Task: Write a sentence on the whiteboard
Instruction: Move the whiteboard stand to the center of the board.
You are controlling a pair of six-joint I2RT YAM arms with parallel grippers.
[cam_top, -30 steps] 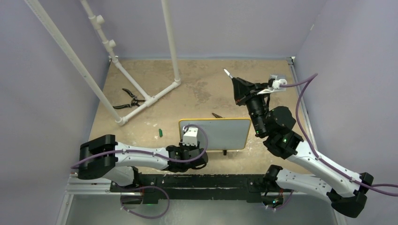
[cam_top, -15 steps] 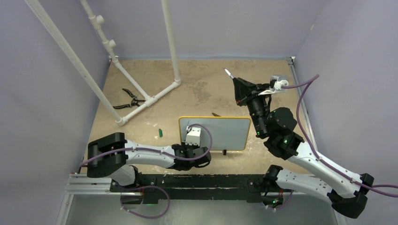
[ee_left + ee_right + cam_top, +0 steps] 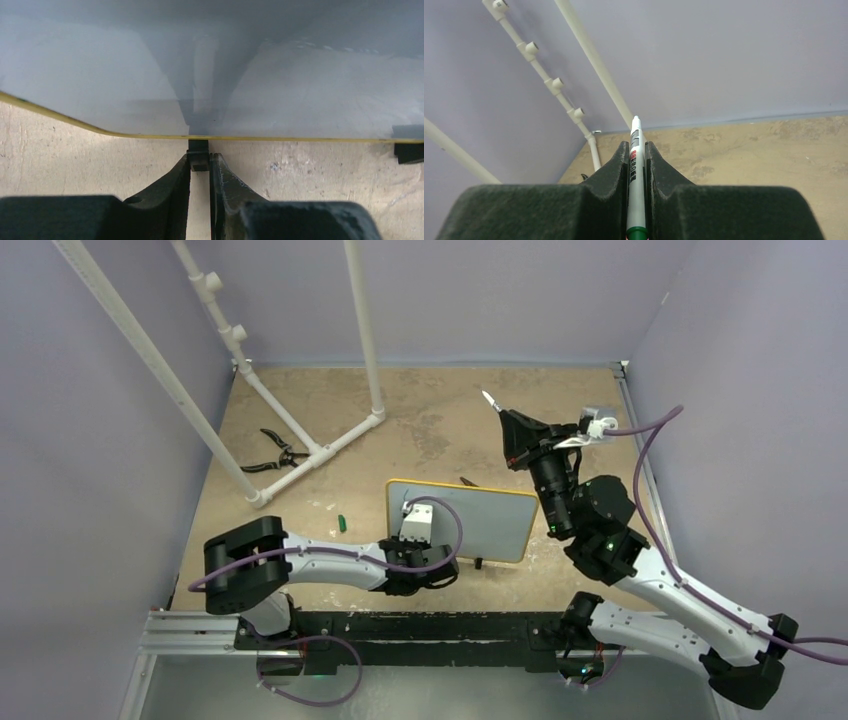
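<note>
— Where is the board sitting?
— I have the small white whiteboard with a thin yellow frame [image 3: 490, 523] just short of the middle of the sandy surface [image 3: 420, 430], toward six o'clock, close to the arm bases.
— And your left side?
— My left end effector [image 3: 199, 162] is at the board's near edge, fingers pressed onto one small black foot [image 3: 198, 150]. The other black foot [image 3: 409, 152] stands free off at three o'clock.
— Right side?
— My right end effector [image 3: 637, 150] is raised at one o'clock from the board, pinching a white marker [image 3: 636, 132] with a green band, its white end poking out past the fingers.
— Anything else down there?
— Black pliers [image 3: 275, 452] at ten o'clock, beside the white pipe frame [image 3: 340, 444].
</note>
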